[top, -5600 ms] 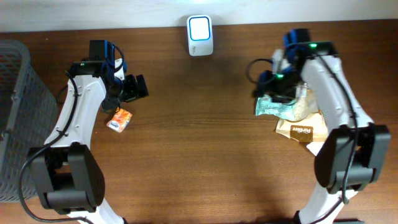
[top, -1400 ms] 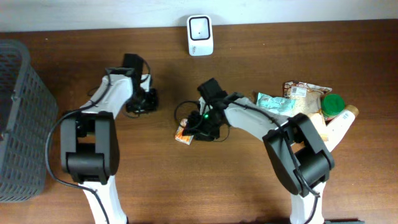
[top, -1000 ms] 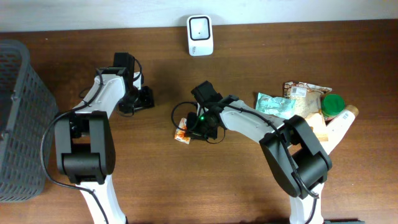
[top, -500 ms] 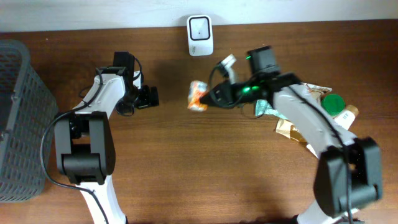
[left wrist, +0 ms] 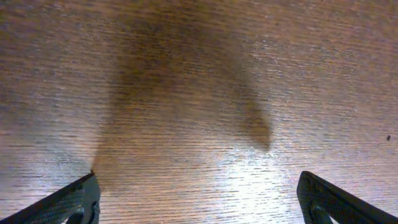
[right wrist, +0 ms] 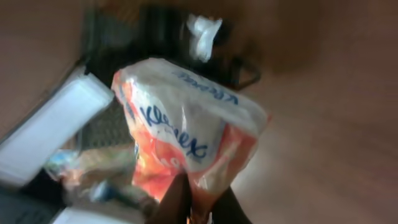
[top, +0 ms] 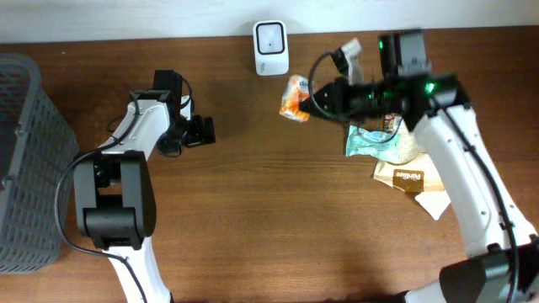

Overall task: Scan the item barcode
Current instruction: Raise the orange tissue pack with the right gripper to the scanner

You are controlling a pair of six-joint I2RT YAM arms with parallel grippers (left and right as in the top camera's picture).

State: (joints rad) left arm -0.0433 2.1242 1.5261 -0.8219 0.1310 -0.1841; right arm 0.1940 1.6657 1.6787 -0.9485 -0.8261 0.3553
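An orange-and-white Kleenex tissue pack (top: 296, 98) (right wrist: 186, 137) hangs in the air just right of and below the white barcode scanner (top: 270, 37) at the table's back edge. My right gripper (top: 313, 99) (right wrist: 198, 208) is shut on the pack's lower edge, its dark fingers pinching the wrapper. My left gripper (top: 205, 132) (left wrist: 199, 202) stands wide open low over bare wood at the left. Nothing lies between its fingertips (left wrist: 78, 199).
A grey mesh basket (top: 21, 160) stands at the far left edge. A heap of snack packets (top: 396, 147), with a brown pouch (top: 410, 177), lies at the right under my right arm.
My right arm has lifted the tissue pack off the table and carried it back and to the right, up beside the scanner. My left gripper has stayed wide open and moved down toward the table.
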